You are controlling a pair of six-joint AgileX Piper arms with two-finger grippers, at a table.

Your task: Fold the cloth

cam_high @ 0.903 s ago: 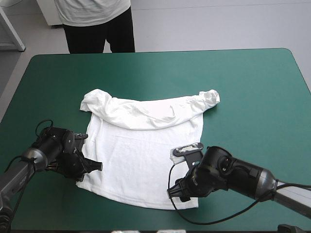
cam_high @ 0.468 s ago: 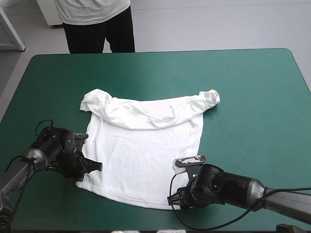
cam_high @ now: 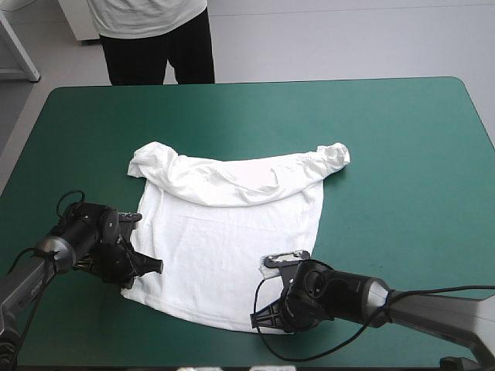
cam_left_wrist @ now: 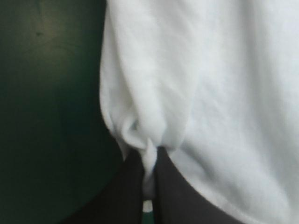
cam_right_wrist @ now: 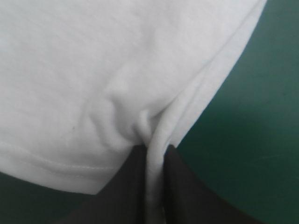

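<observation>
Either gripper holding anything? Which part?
Both hold the T-shirt. The left gripper pinches a fold of its side edge near the near-left corner. The right gripper pinches the edge by the near-right corner.

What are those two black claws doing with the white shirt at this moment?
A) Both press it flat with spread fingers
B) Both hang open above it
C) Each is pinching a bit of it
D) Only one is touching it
C: the left gripper and the right gripper each stand all but shut on a pleat of the T-shirt.
</observation>
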